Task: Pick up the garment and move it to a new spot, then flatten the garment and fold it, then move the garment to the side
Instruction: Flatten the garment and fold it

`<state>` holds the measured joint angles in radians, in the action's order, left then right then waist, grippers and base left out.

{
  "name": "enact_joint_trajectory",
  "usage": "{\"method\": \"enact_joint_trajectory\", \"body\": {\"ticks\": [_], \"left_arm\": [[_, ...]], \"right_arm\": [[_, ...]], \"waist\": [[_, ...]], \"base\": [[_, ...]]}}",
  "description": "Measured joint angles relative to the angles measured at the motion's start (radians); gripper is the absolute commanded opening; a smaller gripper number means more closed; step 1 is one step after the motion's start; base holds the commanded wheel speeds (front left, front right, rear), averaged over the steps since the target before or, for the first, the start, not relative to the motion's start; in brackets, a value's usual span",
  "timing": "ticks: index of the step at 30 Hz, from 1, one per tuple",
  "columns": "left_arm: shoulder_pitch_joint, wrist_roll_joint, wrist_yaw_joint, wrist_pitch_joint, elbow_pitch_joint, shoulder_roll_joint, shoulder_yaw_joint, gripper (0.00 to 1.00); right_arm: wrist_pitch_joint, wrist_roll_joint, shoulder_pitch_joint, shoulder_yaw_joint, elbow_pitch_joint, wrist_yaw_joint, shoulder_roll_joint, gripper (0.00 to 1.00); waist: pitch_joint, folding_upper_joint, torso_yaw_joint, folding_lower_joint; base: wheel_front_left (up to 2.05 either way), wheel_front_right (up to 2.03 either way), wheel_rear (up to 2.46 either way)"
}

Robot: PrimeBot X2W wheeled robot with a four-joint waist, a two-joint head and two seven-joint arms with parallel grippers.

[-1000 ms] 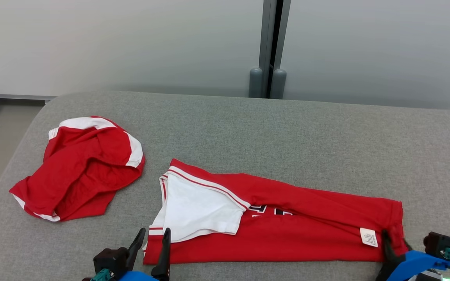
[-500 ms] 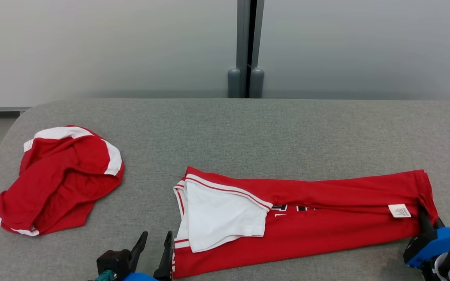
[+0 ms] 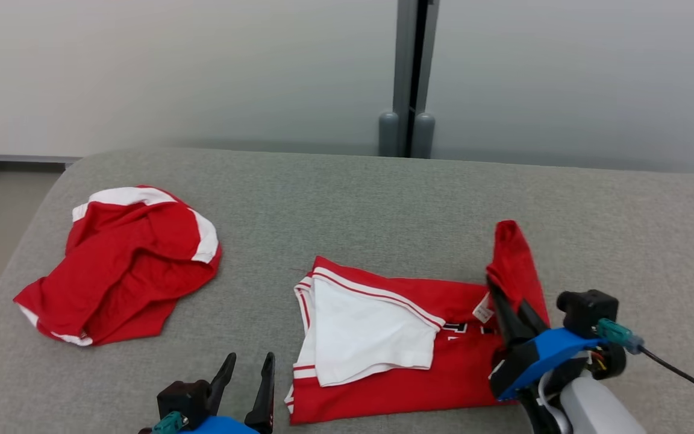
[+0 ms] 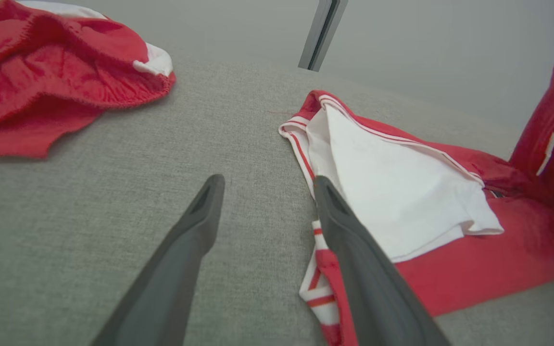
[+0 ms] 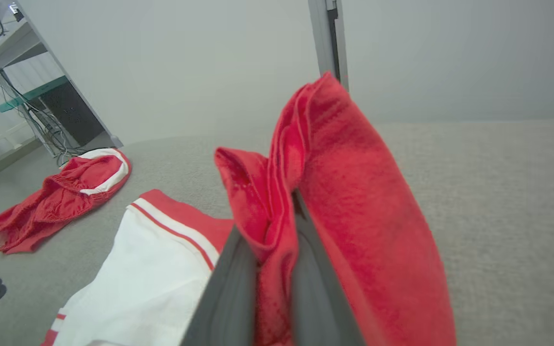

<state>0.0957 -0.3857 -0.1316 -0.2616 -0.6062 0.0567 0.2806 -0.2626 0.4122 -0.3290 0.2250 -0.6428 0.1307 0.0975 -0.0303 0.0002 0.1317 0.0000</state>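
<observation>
The right gripper (image 3: 505,296) is clamped on the right end of the red garment (image 3: 419,386) and holds this end up over the rest, which lies flat on the table (image 3: 347,205). The left gripper (image 3: 250,359) has its fingers apart, at the garment's left edge. A red heap (image 3: 124,259) lies well to the left.

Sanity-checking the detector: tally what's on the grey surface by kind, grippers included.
Red-and-white garments: 2 (crumpled garment, part-folded garment)
Grippers: 2 (left gripper open, right gripper shut on the part-folded garment)
Total: 4
</observation>
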Motion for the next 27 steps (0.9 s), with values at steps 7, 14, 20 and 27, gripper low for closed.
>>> {"method": "enact_joint_trajectory", "body": {"ticks": [7, 14, 20, 27], "left_arm": [[0.002, 0.02, 0.0, 0.0, -0.009, 0.006, 0.017, 1.0], [0.018, 0.019, 0.0, 0.0, -0.012, 0.007, 0.049, 1.0], [0.026, 0.017, 0.0, 0.0, -0.013, 0.005, 0.061, 1.0], [0.039, 0.025, 0.0, 0.0, -0.013, 0.005, 0.034, 1.0]], "right_arm": [[0.007, 0.099, -0.063, 0.212, -0.038, 0.0, -0.026, 0.0], [0.01, 0.168, -0.125, 0.361, -0.118, 0.0, -0.044, 0.0], [0.005, 0.278, -0.147, 0.465, -0.128, 0.0, -0.045, 1.0], [0.001, 0.3, -0.171, 0.432, -0.037, 0.0, -0.05, 1.0]], "waist": [[0.0, 0.0, 0.095, 0.0], [-0.016, -0.0001, 0.175, 0.0], [-0.033, 0.0, 0.198, 0.0001], [-0.044, -0.0002, 0.134, 0.0]], "base": [[0.0, 0.0, 0.0], [0.0, 0.0, 0.0], [0.0, 0.0, 0.0], [0.0, 0.0, 0.0]]}}
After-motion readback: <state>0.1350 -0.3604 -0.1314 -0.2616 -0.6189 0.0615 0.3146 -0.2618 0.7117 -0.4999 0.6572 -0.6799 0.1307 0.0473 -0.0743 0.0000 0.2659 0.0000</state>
